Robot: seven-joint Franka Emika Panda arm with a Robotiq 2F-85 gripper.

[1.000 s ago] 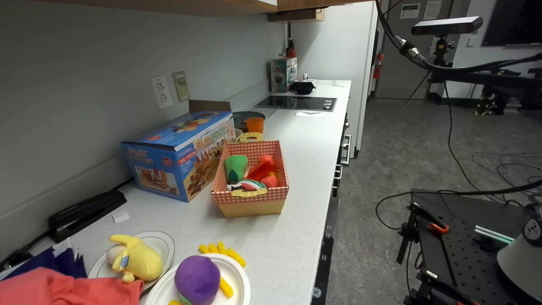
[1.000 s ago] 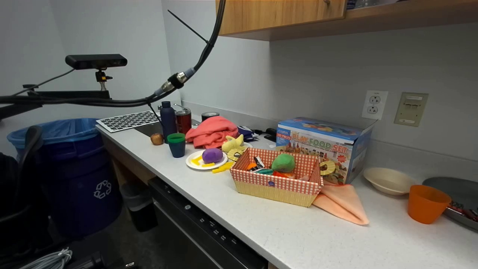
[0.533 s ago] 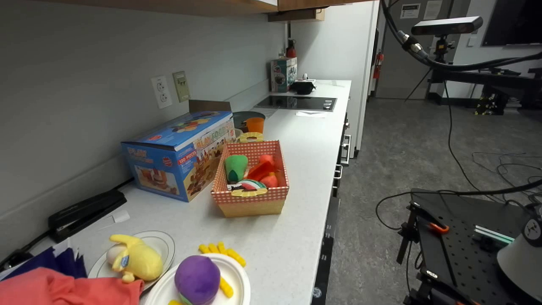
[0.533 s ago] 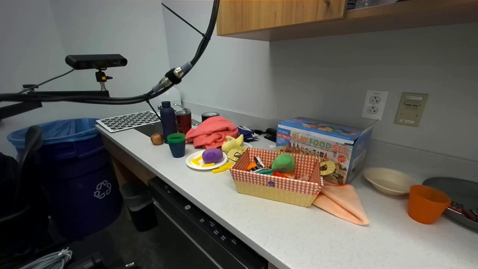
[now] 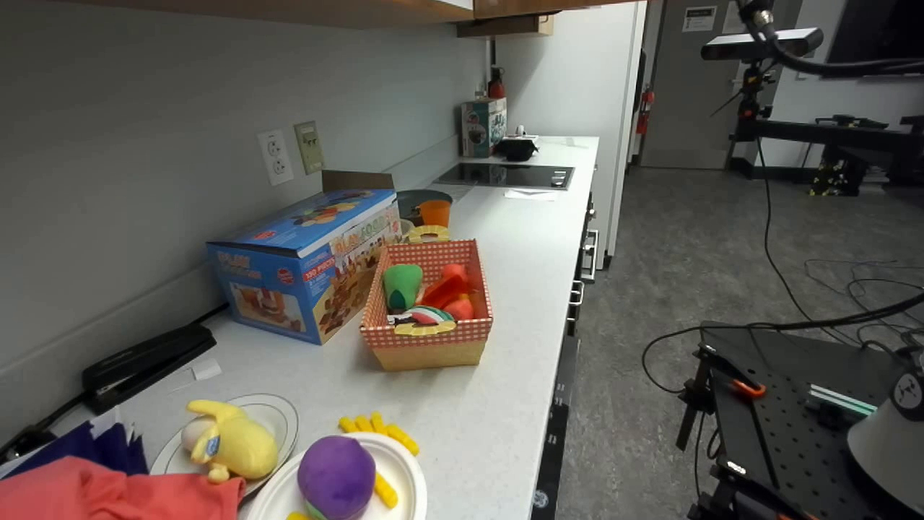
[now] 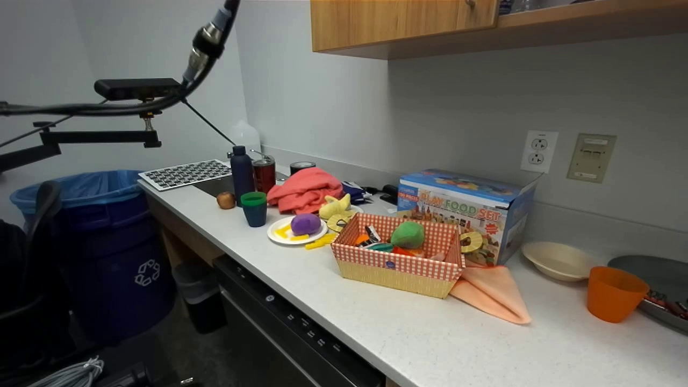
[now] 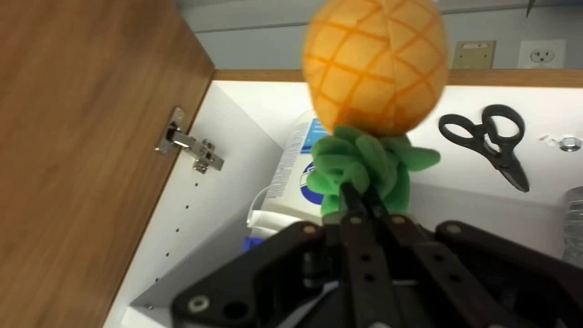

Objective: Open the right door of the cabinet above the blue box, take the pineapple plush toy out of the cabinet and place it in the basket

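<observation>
In the wrist view my gripper (image 7: 360, 187) is shut on the green leafy crown of the pineapple plush toy (image 7: 375, 68). Its orange body extends beyond the fingertips, in front of the cabinet's edge strip. The cabinet (image 7: 232, 132) shows its white inside, and its wooden door (image 7: 91, 136) stands swung open at the left. Both exterior views show the basket (image 5: 433, 357) (image 6: 395, 277) on the counter, holding several toys, beside the blue box (image 5: 263, 256) (image 6: 451, 207). Neither exterior view includes the gripper or the pineapple.
Inside the cabinet are scissors (image 7: 496, 141), a white container (image 7: 291, 182) and a clear bottle (image 7: 575, 223). The arm's cable (image 5: 837, 68) (image 6: 123, 110) hangs over the scene. A purple plush (image 5: 337, 477), a yellow plush (image 5: 242, 444) and an orange cup (image 6: 615, 293) are on the counter side.
The arm's cable has swung upward, to the right in an exterior view and to the left where the cups show. Basket, box and counter items have stayed in place.
</observation>
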